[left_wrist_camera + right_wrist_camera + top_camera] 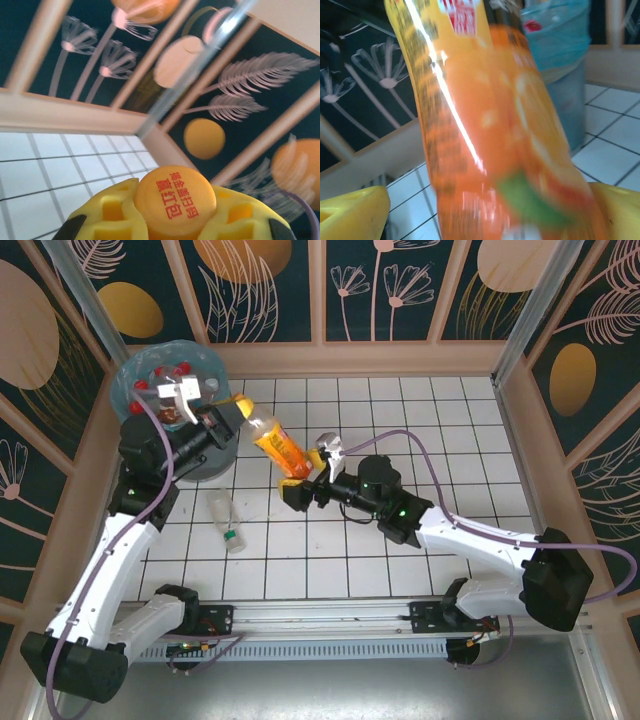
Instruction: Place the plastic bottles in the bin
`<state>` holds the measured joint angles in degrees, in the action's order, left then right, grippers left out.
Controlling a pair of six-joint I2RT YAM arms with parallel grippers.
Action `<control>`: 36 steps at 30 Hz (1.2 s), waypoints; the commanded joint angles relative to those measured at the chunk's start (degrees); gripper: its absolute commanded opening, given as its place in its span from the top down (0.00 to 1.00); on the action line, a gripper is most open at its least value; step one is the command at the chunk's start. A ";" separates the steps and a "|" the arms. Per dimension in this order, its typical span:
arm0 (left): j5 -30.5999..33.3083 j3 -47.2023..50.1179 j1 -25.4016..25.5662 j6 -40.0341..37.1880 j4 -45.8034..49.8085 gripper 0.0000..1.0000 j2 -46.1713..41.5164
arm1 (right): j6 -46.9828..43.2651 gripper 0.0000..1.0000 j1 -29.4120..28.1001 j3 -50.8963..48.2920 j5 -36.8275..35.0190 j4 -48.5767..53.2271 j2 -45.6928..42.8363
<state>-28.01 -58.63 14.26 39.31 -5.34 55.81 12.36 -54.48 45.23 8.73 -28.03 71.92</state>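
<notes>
Bottle status: your orange bottle (272,443) is up off the counter (400,420), hanging at a slant between the two arms, just right of the bin (130,390).

Your left fingers (243,400) have it by the top end. On the left wrist cam the orange cap (175,200), with red print on it, sits snug between the two yellow fingers (112,215), which press in on both sides, so that's a proper hold on the neck.

Your right fingers (292,483) are down at the bottle's bottom end. On the right wrist cam the orange bottle (490,140) runs straight up the middle, pretty blurry, and the yellow fingers (350,215) sit way out at either edge. They're spread wide, and you can see white tile between the left-hand one and the bottle. The one on the other side looks right up against the label, though the blur makes that hard to call.

The bin sits at the far left corner of the counter against the wall, with the blue bag folded over its rim. You've got several red-capped bottles (165,375) lying inside it. The right wrist cam also catches the bin (565,105) just behind the orange bottle.

One clear bottle (226,521) with a green cap lies on its side on the counter, near your left arm and well short of the bin.
</notes>
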 commanded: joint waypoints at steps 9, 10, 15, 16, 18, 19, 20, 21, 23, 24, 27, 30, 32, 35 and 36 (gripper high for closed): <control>39.71 -32.36 -1.05 -18.09 17.73 1.00 8.85 | -1.19 0.01 -0.19 2.00 -14.00 0.58 -3.80; 40.82 -34.75 -1.96 -19.04 18.60 1.00 10.58 | -1.22 0.01 -0.19 2.10 -14.31 0.91 -3.78; 38.00 -39.25 -11.41 -15.81 21.47 1.00 15.39 | -1.85 0.01 -0.20 2.06 -16.01 1.97 -4.45; 38.79 -38.77 -12.24 -15.90 21.54 1.00 15.63 | -2.02 0.01 -0.14 2.02 -16.27 2.18 -4.63; 38.42 -37.83 -14.01 -15.92 21.82 1.00 16.06 | -2.42 0.01 -0.02 1.81 -16.89 2.36 -4.92; 37.48 -37.33 -14.90 -15.68 22.02 1.00 16.30 | -2.51 0.01 0.07 1.74 -17.14 2.45 -5.11; 36.64 -36.56 -16.15 -15.27 22.13 1.00 16.51 | -2.59 0.01 0.20 1.67 -17.36 2.54 -5.24; 35.82 -35.65 -17.38 -14.70 22.09 1.00 16.76 | -2.58 0.01 0.40 1.55 -17.35 2.50 -5.33; 32.68 -33.55 -20.18 -12.66 21.57 1.00 17.28 | -2.60 0.01 0.73 1.35 -17.32 2.46 -5.38; 30.88 -32.38 -21.73 -11.55 21.20 1.00 17.62 | -2.49 0.01 0.86 1.20 -17.35 2.46 -5.31; 26.73 -28.90 -25.04 -9.21 20.20 1.00 18.34 | -1.94 0.01 1.21 0.60 -17.66 2.52 -5.37; 23.18 -25.49 -27.16 -8.08 19.49 1.00 18.69 | -1.27 0.01 1.48 -0.33 -18.09 2.63 -5.66; 21.84 -23.13 -27.95 -8.25 18.91 1.00 18.86 | -0.93 0.01 1.86 -0.98 -18.02 2.72 -6.01; 20.88 -19.72 -28.83 -8.43 18.45 1.00 19.62 | -0.38 0.01 2.48 -1.75 -17.85 3.06 -6.42; 20.66 -18.52 -29.24 -8.36 18.15 0.97 19.93 | -0.23 0.01 2.68 -1.89 -17.70 3.23 -6.53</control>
<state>-4.12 -80.09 -14.15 30.76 12.43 74.96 11.05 -52.51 44.25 -7.70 -25.04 67.24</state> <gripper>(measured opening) 0.212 0.990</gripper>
